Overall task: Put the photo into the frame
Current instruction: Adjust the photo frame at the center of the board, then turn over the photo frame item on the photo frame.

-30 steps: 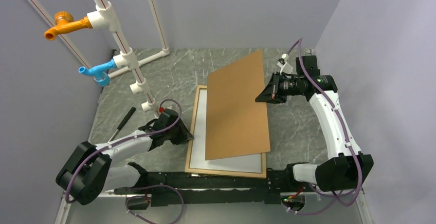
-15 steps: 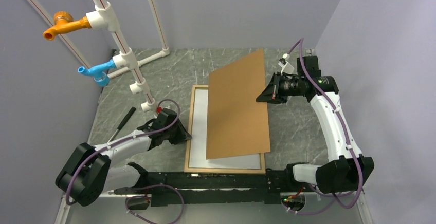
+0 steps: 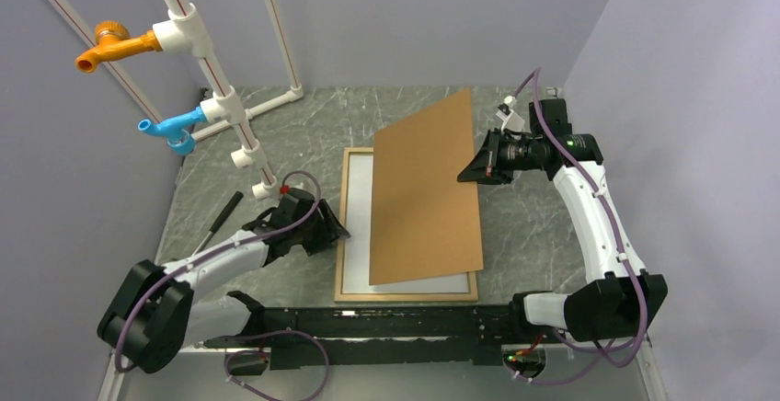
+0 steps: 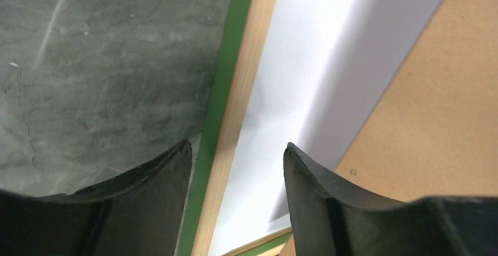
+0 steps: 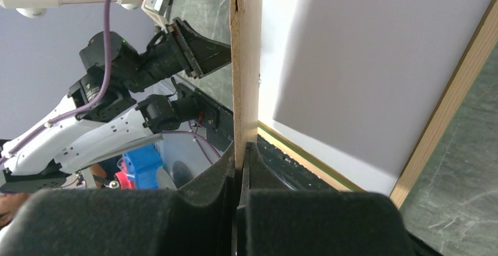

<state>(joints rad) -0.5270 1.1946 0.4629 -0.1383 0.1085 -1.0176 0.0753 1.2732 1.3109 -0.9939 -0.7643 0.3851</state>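
The photo (image 3: 359, 224) lies flat inside the frame (image 4: 245, 80), and only its plain white side shows. A strip of it is visible along the left and along the near end; the rest is covered from above by a brown board (image 3: 428, 189). The frame lies flat on the desk (image 3: 276, 143), near the middle, with its long sides running away from the arms. Its upper face is pale wood, and a thin green edge shows on its outer side in the left wrist view.

The brown board stands tilted over the frame and the photo. Its far right part is raised and reaches beyond the far end of the frame, and its near part comes down low over the photo, where it throws a grey shadow on the white paper. Whether the board touches the photo there, the pictures do not tell.

The right tool (image 3: 467, 175) is clenched on the right edge of the brown board, and in the right wrist view the thin edge of the board sits between the two closed fingers.

The left tool (image 4: 237, 149) is released and grasps nothing. Its fingers stand apart just over the left rail of the frame.

Farther to the left, a thin black rod (image 3: 221, 217) lies on the desk. Behind it stands a rack of white pipes (image 3: 216, 70) with an orange tap (image 3: 115, 44) and a blue tap (image 3: 170, 128).
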